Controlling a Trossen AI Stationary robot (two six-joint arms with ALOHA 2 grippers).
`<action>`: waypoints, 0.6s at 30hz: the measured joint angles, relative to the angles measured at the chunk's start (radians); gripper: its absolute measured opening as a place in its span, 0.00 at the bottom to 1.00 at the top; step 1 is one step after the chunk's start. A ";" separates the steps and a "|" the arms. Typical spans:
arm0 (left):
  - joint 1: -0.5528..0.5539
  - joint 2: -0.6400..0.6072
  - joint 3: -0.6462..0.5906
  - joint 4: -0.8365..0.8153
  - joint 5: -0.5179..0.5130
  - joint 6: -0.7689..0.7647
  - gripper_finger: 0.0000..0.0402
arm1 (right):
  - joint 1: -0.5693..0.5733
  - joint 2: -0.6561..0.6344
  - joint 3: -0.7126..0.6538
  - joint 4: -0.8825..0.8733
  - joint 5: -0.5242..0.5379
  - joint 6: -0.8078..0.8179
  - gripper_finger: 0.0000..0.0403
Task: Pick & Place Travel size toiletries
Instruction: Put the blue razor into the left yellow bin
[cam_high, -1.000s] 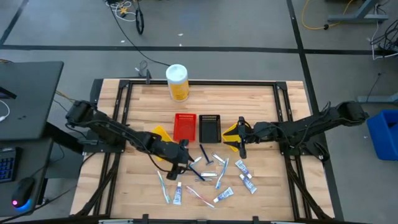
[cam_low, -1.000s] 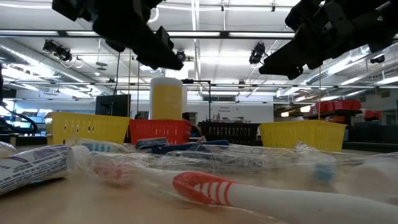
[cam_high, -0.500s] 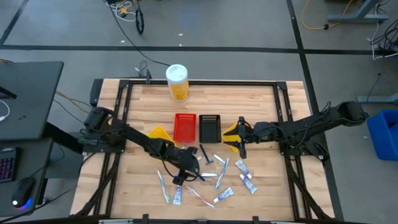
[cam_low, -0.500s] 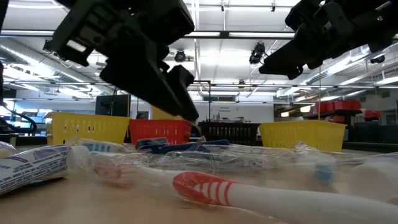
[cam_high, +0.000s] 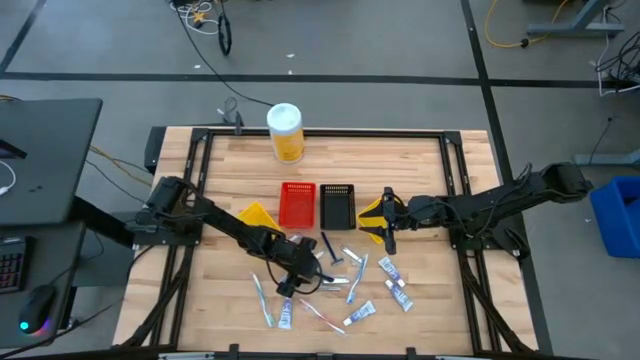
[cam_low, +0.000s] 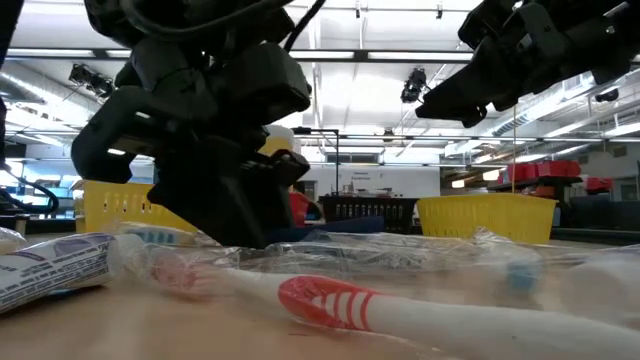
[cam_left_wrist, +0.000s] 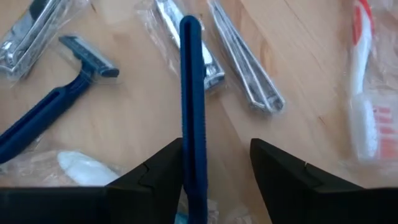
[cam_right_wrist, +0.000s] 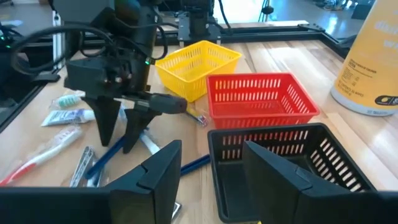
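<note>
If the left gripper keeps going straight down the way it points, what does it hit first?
Probably the blue handle lying between the left gripper's open fingers, with the wooden table right beneath; exact height above it is unclear.

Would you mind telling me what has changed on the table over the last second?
The left gripper has turned a little above the scattered toiletries and lowered to the table; its open fingers now straddle a blue razor handle, not yet closed. The right gripper, the bins and the toiletries stayed put.
</note>
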 joint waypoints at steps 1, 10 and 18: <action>0.000 0.000 0.000 0.001 -0.006 0.002 0.45 | 0.000 0.000 0.000 -0.002 0.000 0.000 0.45; 0.000 -0.001 -0.001 0.014 -0.010 0.002 0.24 | 0.000 0.000 0.000 -0.006 0.000 0.000 0.44; 0.001 -0.002 -0.002 0.017 -0.011 -0.006 0.10 | 0.000 0.000 0.000 -0.007 0.000 0.000 0.44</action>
